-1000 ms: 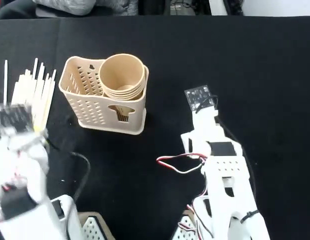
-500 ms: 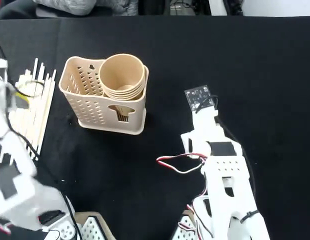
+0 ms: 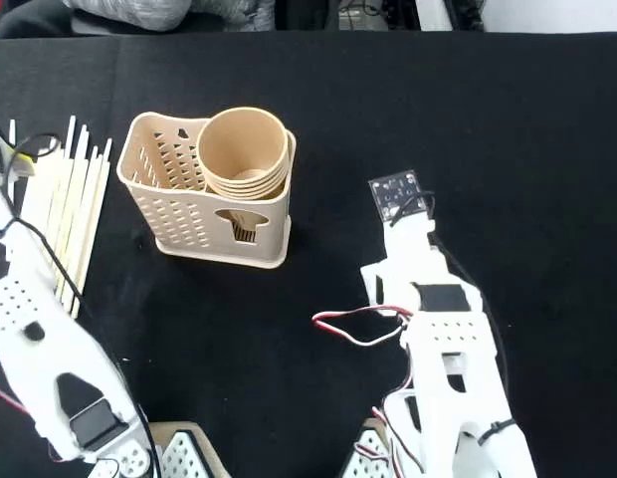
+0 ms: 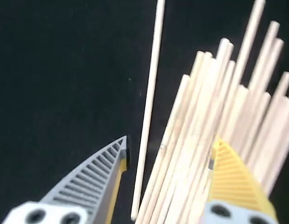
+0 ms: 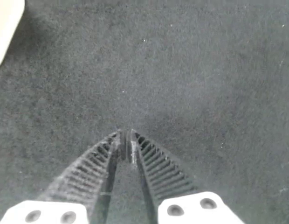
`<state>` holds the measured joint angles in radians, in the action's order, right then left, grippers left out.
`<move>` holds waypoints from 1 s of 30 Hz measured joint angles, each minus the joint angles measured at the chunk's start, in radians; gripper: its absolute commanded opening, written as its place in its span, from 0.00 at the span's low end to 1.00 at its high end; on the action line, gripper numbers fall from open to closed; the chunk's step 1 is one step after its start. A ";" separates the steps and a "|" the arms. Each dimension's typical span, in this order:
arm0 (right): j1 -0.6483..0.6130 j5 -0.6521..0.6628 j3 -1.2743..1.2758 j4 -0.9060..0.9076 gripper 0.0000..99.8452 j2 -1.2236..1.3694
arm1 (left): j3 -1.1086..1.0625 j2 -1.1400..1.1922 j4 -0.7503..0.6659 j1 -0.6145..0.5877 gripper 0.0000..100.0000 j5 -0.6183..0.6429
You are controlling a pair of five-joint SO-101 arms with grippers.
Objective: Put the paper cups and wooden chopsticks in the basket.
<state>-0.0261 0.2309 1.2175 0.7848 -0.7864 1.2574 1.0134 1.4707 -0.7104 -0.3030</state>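
Note:
A beige slotted basket [image 3: 179,214] stands at the left middle of the table, with a stack of paper cups [image 3: 243,149] upright in its right half. Wooden chopsticks [image 3: 68,214] lie in a loose pile left of the basket. My left gripper [image 4: 170,140] is open and low over that pile. The left part of the bundle of chopsticks [image 4: 214,121] and one single stick [image 4: 149,102] lie between its grey finger and its yellow finger. My right gripper [image 5: 127,140] is shut on nothing just above the black cloth, right of the basket.
Black cloth [image 3: 438,100] covers the whole table. The right arm [image 3: 438,319] lies along the lower right, a red and white cable [image 3: 353,324] looping beside it. The left arm [image 3: 35,339] runs up the left edge. A corner of the basket [image 5: 4,28] shows beside the right gripper.
The left arm has swung toward the table's left edge and its gripper has settled over the chopstick pile. The right arm, basket and cups have not moved.

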 measured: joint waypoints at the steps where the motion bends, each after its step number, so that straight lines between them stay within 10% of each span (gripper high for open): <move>1: 0.000 0.000 0.000 0.000 0.03 0.000 | 0.048 0.052 -0.014 0.000 0.29 0.023; 16: 0.000 0.000 0.000 -0.002 0.03 0.000 | 0.290 0.354 -0.135 -0.002 0.06 0.195; 30: 0.000 0.000 0.000 -0.002 0.03 0.000 | 0.354 0.301 0.192 -0.003 0.03 0.198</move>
<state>-0.0261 0.2309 1.2175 0.7833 -0.7864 1.6118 1.3142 1.6625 -0.7135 -0.1051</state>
